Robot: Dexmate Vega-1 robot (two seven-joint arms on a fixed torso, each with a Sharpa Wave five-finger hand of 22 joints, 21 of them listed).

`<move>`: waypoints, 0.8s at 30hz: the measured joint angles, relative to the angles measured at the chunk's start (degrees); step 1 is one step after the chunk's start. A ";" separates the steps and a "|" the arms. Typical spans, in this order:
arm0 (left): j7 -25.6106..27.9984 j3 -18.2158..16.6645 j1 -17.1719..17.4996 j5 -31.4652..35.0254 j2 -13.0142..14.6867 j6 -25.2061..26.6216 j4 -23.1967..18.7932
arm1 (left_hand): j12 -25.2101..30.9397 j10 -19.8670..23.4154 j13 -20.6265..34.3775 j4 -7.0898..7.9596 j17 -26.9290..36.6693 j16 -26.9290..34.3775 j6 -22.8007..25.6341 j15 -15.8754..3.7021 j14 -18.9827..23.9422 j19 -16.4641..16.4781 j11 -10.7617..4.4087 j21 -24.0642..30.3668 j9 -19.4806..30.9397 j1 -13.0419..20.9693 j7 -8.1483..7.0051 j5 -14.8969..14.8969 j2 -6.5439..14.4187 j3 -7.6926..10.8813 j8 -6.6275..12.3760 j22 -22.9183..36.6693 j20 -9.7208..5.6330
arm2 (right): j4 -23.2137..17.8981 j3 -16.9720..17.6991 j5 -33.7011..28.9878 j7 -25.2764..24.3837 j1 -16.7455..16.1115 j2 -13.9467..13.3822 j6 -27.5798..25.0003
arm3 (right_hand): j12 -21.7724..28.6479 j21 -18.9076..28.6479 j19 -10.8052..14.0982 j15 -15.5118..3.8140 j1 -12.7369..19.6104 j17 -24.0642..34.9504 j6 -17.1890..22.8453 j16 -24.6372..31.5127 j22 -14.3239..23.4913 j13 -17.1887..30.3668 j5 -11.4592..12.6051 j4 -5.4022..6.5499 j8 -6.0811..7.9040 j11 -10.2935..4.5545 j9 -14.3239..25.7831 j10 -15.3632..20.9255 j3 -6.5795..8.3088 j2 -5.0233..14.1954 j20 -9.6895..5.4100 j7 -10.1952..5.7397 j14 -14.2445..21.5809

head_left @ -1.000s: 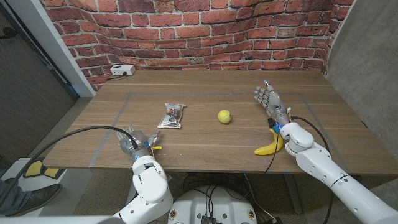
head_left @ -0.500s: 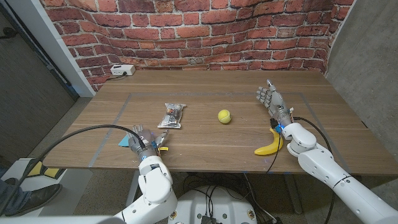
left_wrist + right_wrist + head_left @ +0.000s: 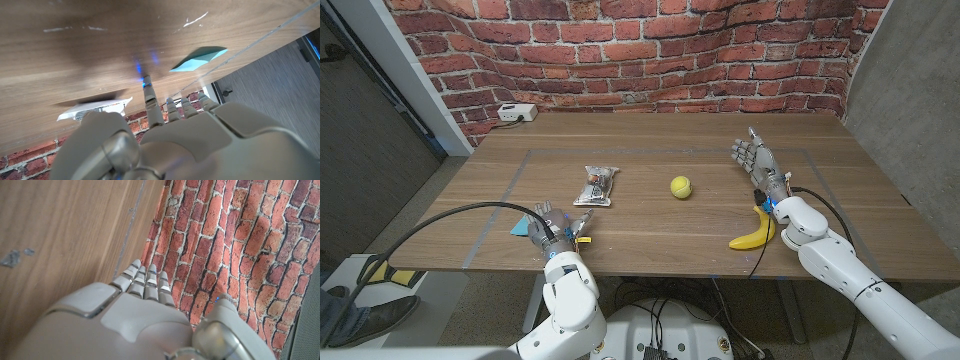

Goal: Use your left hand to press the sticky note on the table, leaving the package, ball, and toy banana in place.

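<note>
A: Where's your note?
B: Note lies near the table's near-left edge, just left of your left hand, whose fingers are spread and hold nothing.
A: Room?
B: Bare wood between it and the package. Ball mid-table, banana near right. Right hand spread, empty, just beyond the banana.

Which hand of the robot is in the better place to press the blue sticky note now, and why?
The left. The left hand is at the near edge, right beside the sticky note, with its fingers apart and nothing held. The right hand stands far across the table, beyond the ball and near the toy banana.
</note>
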 measured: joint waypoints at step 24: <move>-4.40 -2.09 1.31 8.27 3.96 -1.88 -5.24 | 0.44 1.50 0.29 0.48 0.14 0.00 -20.49 1.09 1.50 1.68 0.55 0.40 0.38 0.36 3.33 -0.27 -0.68 -0.47 -1.95 0.00 1.23 | -1.04 0.19 -0.72 -1.34 -1.66 0.46 0.97 | 0.00 0.00 0.00 0.00 0.00 0.00 0.31 0.00 0.00 0.00 0.00 0.00 0.00 0.00 0.00 0.00 0.00 0.00 0.00 -0.31 0.00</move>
